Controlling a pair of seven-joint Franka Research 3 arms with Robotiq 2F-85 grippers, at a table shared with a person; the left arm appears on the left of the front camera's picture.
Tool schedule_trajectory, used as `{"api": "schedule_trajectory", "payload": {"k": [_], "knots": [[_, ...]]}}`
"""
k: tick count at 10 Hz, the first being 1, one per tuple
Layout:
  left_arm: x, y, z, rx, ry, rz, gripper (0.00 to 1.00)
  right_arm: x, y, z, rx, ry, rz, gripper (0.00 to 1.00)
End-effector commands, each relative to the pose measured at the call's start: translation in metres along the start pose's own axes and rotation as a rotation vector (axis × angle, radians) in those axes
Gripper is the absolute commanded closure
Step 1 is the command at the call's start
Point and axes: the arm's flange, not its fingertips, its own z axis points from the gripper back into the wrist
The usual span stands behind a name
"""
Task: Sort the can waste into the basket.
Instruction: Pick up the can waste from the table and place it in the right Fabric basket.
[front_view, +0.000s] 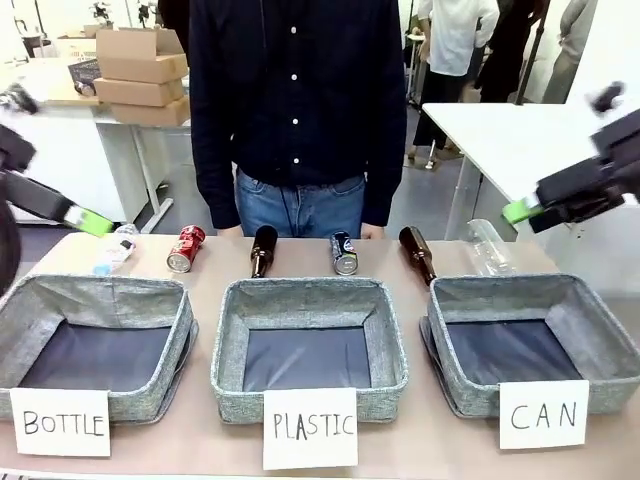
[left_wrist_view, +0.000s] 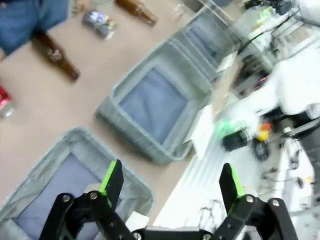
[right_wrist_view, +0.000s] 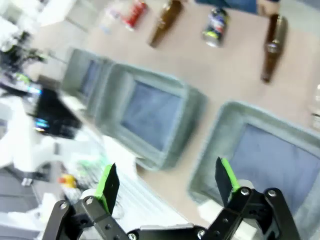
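- The left gripper (front_view: 88, 221), black with green pads, hangs above the desk's far left corner. In its wrist view the fingers stand wide apart with nothing between them (left_wrist_view: 171, 172).
- The right gripper (front_view: 522, 210) hangs above the far right corner, likewise spread wide and empty (right_wrist_view: 165, 170).
- The small red metal can with white lettering (front_view: 186, 249) lies on its side near the far edge of the beige desk (front_view: 300, 264), toward the left.
- The dark blue-black can with silver ends (front_view: 344, 253) lies on its side near the middle of that edge.
- The grey fabric basket with dark lining (front_view: 500, 288) sits at the near right corner, behind a white paper sign reading CAN (front_view: 543, 414). No can is in it yet.
- Risk: both cans lie on their sides. A pinch that lands off-centre would likely roll them along the far edge.
- Risk: a brown glass bottle (front_view: 263, 250) lies between the two cans, and another brown glass bottle (front_view: 417, 253) lies between the dark can and the CAN basket. A wide-spread finger coming down carelessly could knock one.
- Risk: the red can is well apart from its basket. Its path crosses the alike grey basket signed PLASTIC (front_view: 300, 292), so a weak grip could drop it there.
- Risk: if the left arm carries the red can across, it enters the right arm's side, and the arms could meet.
- Risk: a person in a dark shirt (front_view: 297, 110) stands at the far edge, close to the cans, so a long reach might brush them.
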Motion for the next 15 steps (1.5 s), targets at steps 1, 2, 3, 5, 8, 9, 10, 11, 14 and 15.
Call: {"api": "schedule_trajectory", "payload": {"k": [1,2,3,5,8,9,10,11,14,15], "knots": [[-0.032,0.023,0.027,-0.302,-0.263,0.219,0.0,-0.008,-0.008,0.01,0.327,-0.184,-0.144,0.0],[-0.038,0.03,0.036,-0.301,-0.316,0.253,0.0,-0.009,-0.008,0.013,0.306,-0.208,-0.137,0.0],[-0.039,0.032,0.04,-0.308,-0.343,0.241,0.0,-0.009,-0.007,0.014,0.287,-0.217,-0.118,0.0],[-0.028,0.031,0.036,-0.065,-0.203,0.229,0.0,-0.008,-0.004,0.003,-0.084,-0.156,-0.201,0.0],[-0.047,0.035,0.055,-0.314,-0.376,0.248,0.0,0.004,-0.009,0.03,0.289,-0.22,-0.163,0.0],[-0.047,0.035,0.055,-0.314,-0.376,0.248,0.0,0.004,-0.009,0.03,0.289,-0.22,-0.163,0.0],[-0.047,0.035,0.055,-0.314,-0.376,0.248,0.0,0.004,-0.009,0.03,0.289,-0.22,-0.163,0.0],[-0.047,0.035,0.055,-0.314,-0.376,0.248,0.0,0.004,-0.009,0.03,0.289,-0.22,-0.163,0.0],[-0.047,0.035,0.055,-0.314,-0.376,0.248,0.0,0.004,-0.009,0.03,0.289,-0.22,-0.163,0.0],[-0.047,0.035,0.055,-0.314,-0.376,0.248,0.0,0.004,-0.009,0.03,0.289,-0.22,-0.163,0.0]]}}
